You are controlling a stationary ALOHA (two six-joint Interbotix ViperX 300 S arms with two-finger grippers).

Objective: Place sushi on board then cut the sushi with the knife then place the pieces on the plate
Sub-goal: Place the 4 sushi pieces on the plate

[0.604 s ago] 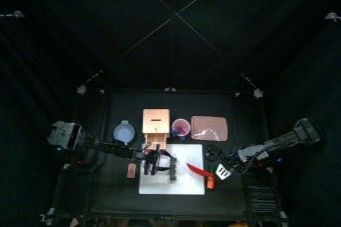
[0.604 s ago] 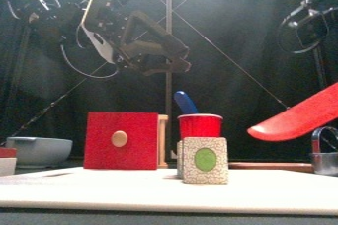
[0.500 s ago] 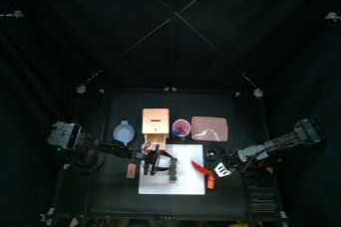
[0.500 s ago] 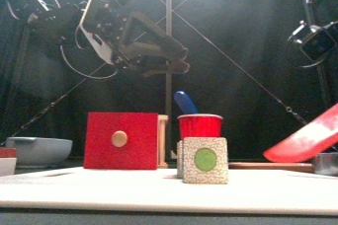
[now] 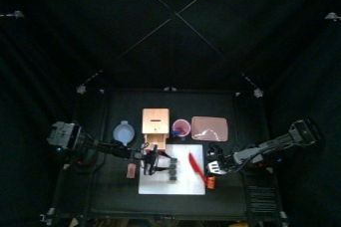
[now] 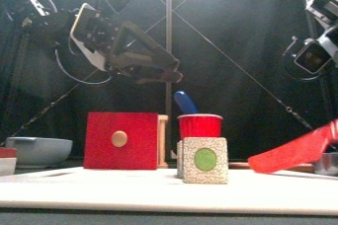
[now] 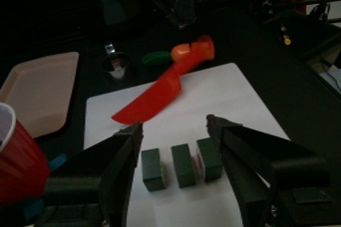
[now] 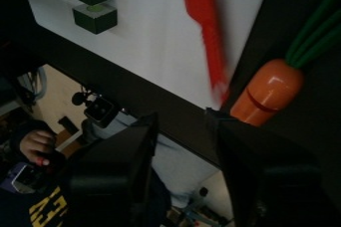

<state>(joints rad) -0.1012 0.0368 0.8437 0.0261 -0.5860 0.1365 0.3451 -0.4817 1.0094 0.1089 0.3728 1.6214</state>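
Three dark green sushi blocks (image 7: pixel 174 163) stand in a row on the white cutting board (image 5: pixel 181 184); the front view shows one end face (image 6: pixel 203 160). My left gripper (image 7: pixel 176 136) hovers open above them, a jaw on either side. The red knife (image 5: pixel 196 164) lies on the board's right part, its handle end raised toward the right (image 6: pixel 298 148). My right gripper (image 8: pixel 184 131) is open and empty, drawn back right of the board (image 5: pixel 222 160). The pink plate (image 5: pixel 210 127) lies behind the board.
A wooden box with a red drawer front (image 6: pixel 123 140), a red cup (image 6: pixel 200 126) holding a blue knife (image 6: pixel 185 102), and a blue-grey bowl (image 6: pixel 38 150) stand behind the board. A toy carrot (image 8: pixel 264 90) lies on the table by the board's right edge.
The red knife has come down from mid-air onto the board. My right gripper has let go of it and pulled back to the right. The left gripper has barely shifted.
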